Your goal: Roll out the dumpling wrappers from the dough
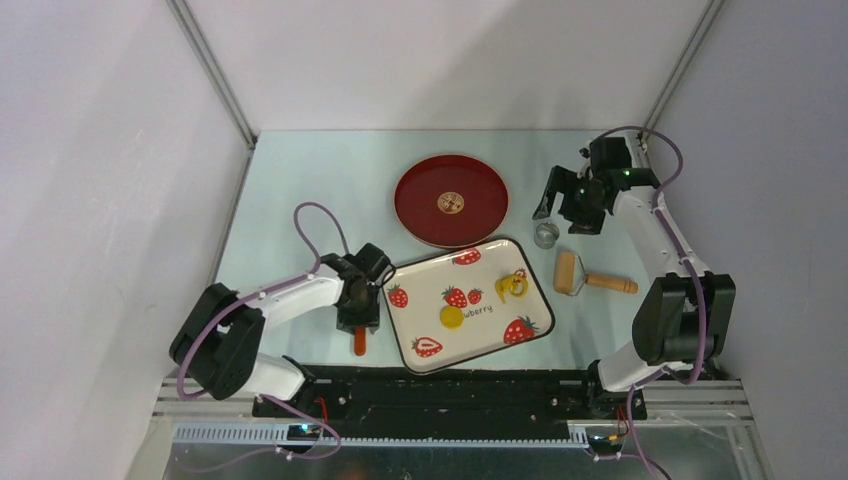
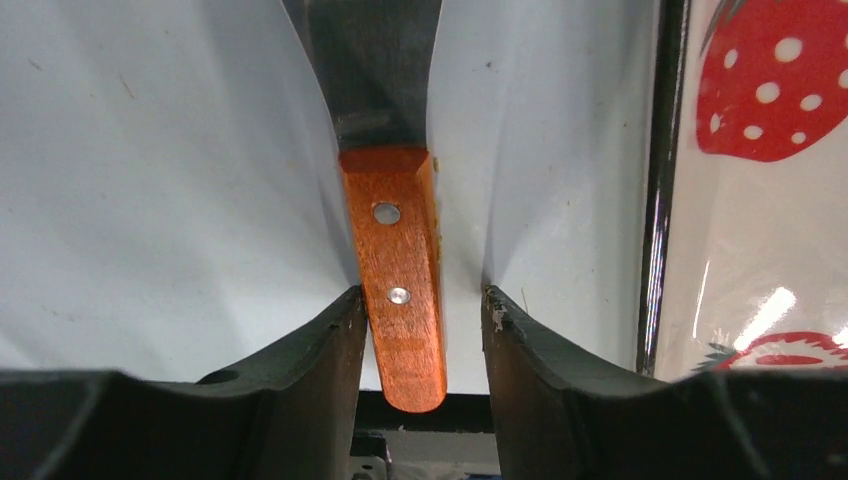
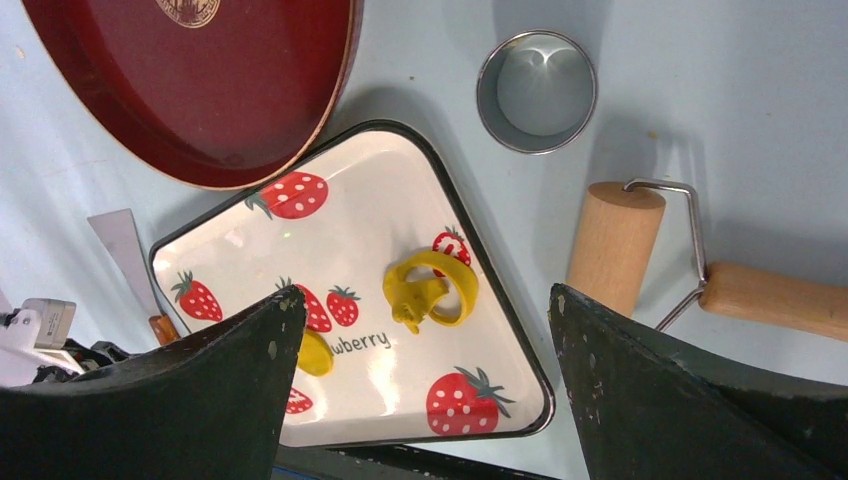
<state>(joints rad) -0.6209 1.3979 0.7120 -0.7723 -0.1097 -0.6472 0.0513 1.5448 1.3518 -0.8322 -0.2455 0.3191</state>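
A flat round yellow dumpling wrapper (image 1: 452,317) lies on the strawberry-print tray (image 1: 430,275), partly hidden behind a finger in the right wrist view (image 3: 315,352). A ragged ring of leftover yellow dough (image 1: 511,286) (image 3: 430,290) lies toward the tray's right side. My left gripper (image 1: 358,320) (image 2: 420,295) is low, left of the tray, its jaws open around the orange wooden handle (image 2: 400,260) of a metal spatula. The left finger touches the handle and a gap shows on the right. My right gripper (image 1: 562,212) (image 3: 420,292) hangs wide open and holds nothing at the back right.
A red round plate (image 1: 451,200) (image 3: 200,90) stands behind the tray. A metal ring cutter (image 1: 546,236) (image 3: 537,92) sits under the right gripper. A wooden rolling pin (image 1: 570,272) (image 3: 612,245) lies right of the tray. The spatula handle (image 1: 359,343) points at the table's near edge.
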